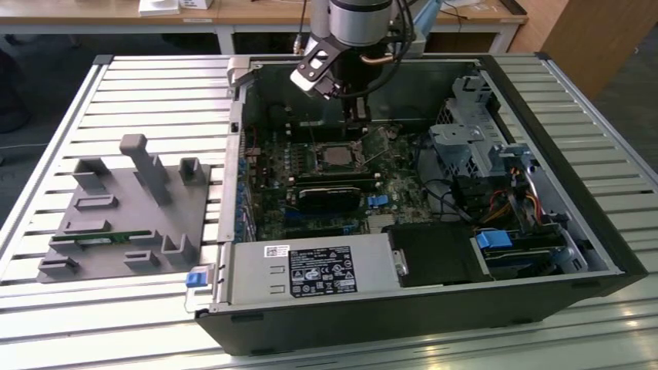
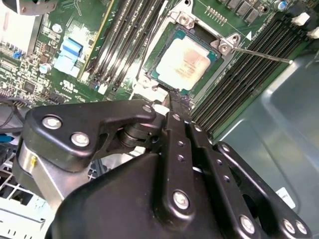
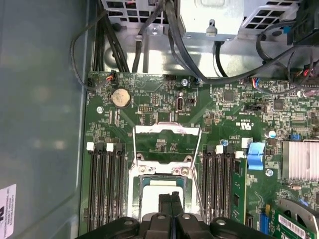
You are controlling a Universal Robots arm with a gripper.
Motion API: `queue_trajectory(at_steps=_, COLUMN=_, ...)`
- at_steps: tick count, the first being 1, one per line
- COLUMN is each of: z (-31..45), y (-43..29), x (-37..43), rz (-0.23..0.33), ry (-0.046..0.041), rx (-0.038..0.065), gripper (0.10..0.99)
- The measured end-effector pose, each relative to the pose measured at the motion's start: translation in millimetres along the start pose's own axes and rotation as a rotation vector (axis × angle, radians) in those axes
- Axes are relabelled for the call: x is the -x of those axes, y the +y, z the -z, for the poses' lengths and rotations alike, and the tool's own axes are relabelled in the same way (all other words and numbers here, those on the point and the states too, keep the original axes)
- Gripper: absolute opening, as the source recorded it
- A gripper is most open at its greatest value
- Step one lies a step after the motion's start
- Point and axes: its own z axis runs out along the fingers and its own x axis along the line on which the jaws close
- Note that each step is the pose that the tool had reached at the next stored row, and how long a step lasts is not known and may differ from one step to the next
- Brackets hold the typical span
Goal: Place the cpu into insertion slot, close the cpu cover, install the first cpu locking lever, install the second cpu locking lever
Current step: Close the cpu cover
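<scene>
The cpu [image 2: 185,59], a square chip with a silvery top, lies in the insertion slot [image 2: 162,82] on the green motherboard, and it also shows in the exterior view [image 1: 337,156]. My gripper [image 2: 172,95] is shut with nothing between its fingers, and its tip hovers at the socket's edge just over the chip [image 3: 159,185]. In the first wrist view the cpu cover [image 3: 167,130], a thin metal frame with a window, stands raised beyond the socket. A thin wire lever [image 2: 261,55] sticks out unlatched from a socket corner.
The open computer case [image 1: 575,193] lies on a slatted table. Long black memory slots [image 3: 107,184] flank the socket. A finned heatsink [image 3: 299,159], cables [image 3: 149,30], a drive cage [image 1: 468,142] and a power supply [image 1: 308,270] crowd the case. A grey fixture block [image 1: 129,208] sits on the exterior view's left.
</scene>
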Motion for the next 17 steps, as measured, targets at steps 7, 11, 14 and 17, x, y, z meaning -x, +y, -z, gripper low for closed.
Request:
queue_trajectory(at_steps=7, z=6.1, y=0.7, x=0.0, rz=0.0, ry=0.0005, rx=0.0, gripper=0.122)
queue_trajectory(at_steps=11, z=6.2, y=4.6, x=0.1, rz=0.0, ry=0.0, rx=0.0, gripper=0.122)
queue_trajectory(at_steps=14, z=6.1, y=8.1, x=0.2, rz=0.0, ry=0.0, rx=0.0, gripper=0.122)
queue_trajectory(at_steps=17, z=9.0, y=8.8, x=0.2, rz=0.0, ry=0.0, rx=0.0, gripper=0.122)
